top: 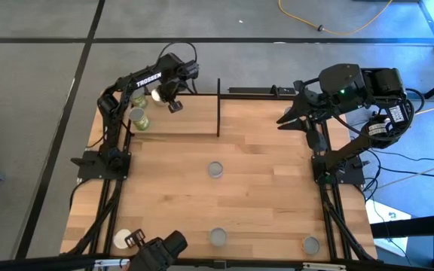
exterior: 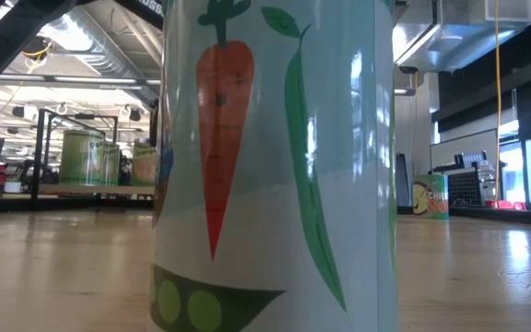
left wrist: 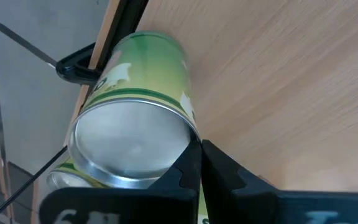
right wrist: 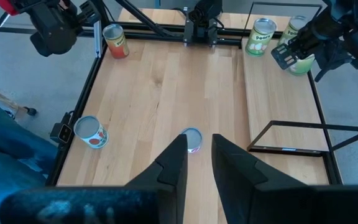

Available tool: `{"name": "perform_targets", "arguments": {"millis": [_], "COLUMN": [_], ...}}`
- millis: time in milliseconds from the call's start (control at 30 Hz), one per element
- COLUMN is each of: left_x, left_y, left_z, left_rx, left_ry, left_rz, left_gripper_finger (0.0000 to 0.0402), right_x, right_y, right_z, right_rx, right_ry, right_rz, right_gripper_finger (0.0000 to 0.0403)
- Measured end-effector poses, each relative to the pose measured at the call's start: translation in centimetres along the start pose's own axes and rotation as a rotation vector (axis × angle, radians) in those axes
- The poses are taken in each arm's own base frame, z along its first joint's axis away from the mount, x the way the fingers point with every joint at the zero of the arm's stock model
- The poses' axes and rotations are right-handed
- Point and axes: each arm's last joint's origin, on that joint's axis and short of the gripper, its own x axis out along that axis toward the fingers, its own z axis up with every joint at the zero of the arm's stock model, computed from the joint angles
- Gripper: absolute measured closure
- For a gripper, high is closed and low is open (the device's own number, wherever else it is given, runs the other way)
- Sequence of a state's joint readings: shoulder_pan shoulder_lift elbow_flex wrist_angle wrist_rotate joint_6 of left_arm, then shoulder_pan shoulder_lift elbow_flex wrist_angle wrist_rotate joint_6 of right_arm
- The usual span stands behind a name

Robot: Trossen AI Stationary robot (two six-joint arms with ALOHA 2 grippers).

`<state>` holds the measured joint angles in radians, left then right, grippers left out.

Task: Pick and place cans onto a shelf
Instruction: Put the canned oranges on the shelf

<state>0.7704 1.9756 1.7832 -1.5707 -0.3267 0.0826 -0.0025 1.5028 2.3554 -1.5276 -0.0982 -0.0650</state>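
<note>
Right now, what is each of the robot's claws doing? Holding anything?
Left gripper: over the shelf, beside a green can; it is shut.
Right gripper: open, holding nothing, raised above the table.

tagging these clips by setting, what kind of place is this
Probably a robotics lab or workshop in an industrial-style hall. The low view shows exposed ceiling ducts and equipment racks behind the table; the high view shows a bare concrete floor with a yellow cable trailing across it.
</note>
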Motion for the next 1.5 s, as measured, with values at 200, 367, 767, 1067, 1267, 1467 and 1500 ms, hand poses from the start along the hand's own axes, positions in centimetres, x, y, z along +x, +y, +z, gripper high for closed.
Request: {"name": "perform_targets", "arguments": {"millis": [200, 367, 767, 1067, 1267, 1467, 1500], "left_x": [-0.66, -1.03, -0.96, -0.96, -0.97, -0.97, -0.97], "left_y": [0.23, 0.56, 0.61, 0.60, 0.57, 0.56, 0.56], "left_z": [-0.54, -0.94, -0.79, -0.69, -0.66, -0.65, -0.65], "left_rx": [-0.009, -0.021, -0.026, -0.025, -0.026, -0.027, -0.029], "left_ry": [-0.023, -0.035, -0.052, -0.061, -0.065, -0.066, -0.066], "left_rz": [0.000, -0.002, -0.050, -0.050, -0.062, -0.065, -0.065], "left_gripper_finger": [0.0401, 0.0401, 0.0401, 0.0401, 0.0399, 0.0373, 0.0368], "right_x": [-0.01, 0.00, 0.00, 0.00, 0.00, 0.00, 0.00], "right_y": [0.00, 0.01, 0.01, 0.00, 0.00, 0.01, 0.01], "right_z": [0.00, 0.00, 0.00, 0.00, 0.00, 0.00, 0.00], "right_rx": [-0.022, -0.027, -0.021, -0.019, -0.019, -0.019, -0.019], "right_ry": [-0.001, 0.000, 0.000, 0.000, 0.000, 0.000, 0.000], "right_rz": [0.000, 0.000, 0.000, 0.000, 0.000, 0.000, 0.000], "right_gripper_finger": [0.0327, 0.0327, 0.0327, 0.0327, 0.0327, 0.0327, 0.0327]}}
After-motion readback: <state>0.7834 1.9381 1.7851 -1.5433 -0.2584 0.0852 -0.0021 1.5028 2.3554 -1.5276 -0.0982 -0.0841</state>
